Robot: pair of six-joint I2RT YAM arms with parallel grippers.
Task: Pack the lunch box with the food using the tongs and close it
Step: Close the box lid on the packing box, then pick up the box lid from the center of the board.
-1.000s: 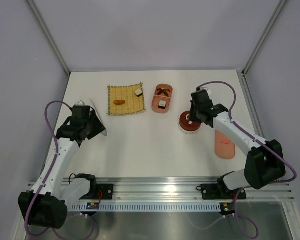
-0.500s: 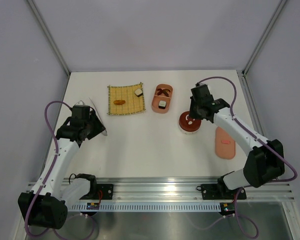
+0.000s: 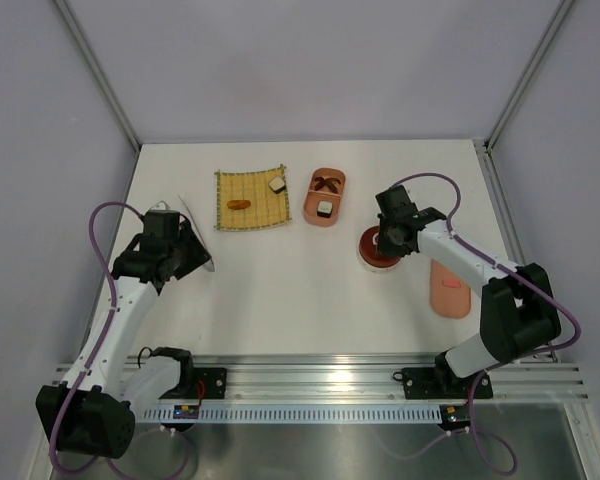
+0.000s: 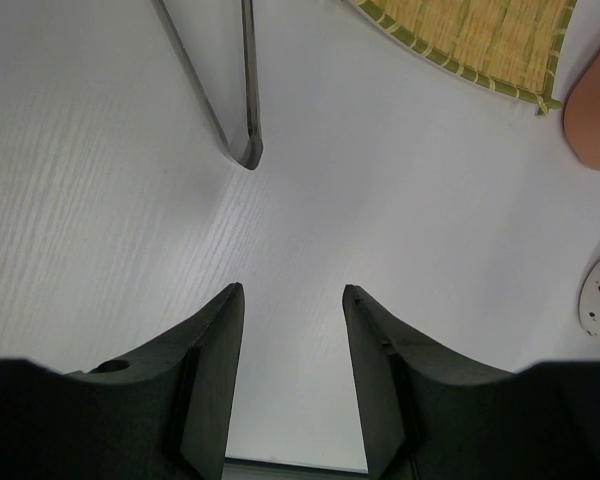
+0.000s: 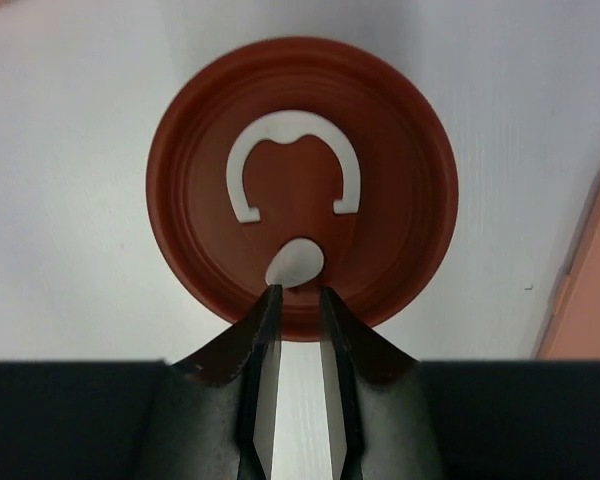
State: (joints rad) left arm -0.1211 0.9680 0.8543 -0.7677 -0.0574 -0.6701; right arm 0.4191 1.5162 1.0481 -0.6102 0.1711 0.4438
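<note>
The tongs (image 3: 196, 234) lie pale and slim on the table left of the yellow mat (image 3: 250, 201); their closed end (image 4: 242, 140) shows just ahead of my left gripper (image 4: 292, 290), which is open and empty, well above the table (image 3: 192, 258). On the mat sit an orange food piece (image 3: 239, 204) and a white-and-dark block (image 3: 277, 184). The salmon oval lunch box (image 3: 311, 200) holds a brown piece (image 3: 327, 182) and a sushi block (image 3: 324, 208). My right gripper (image 5: 297, 294) (image 3: 383, 238) hovers over the near rim of a red round dish (image 5: 400, 170), jaws narrowly open, nothing between them.
The lunch box's flat salmon lid (image 3: 450, 287) lies on the table right of the red dish (image 3: 376, 258), its edge visible (image 5: 592, 280) in the right wrist view. The dish carries a white horseshoe mark (image 5: 292, 160) and a white teardrop (image 5: 296, 262). Purple walls enclose the table.
My right gripper has come down lower over the red dish's rim; the dish has not moved. The left arm and the tongs are unchanged.
</note>
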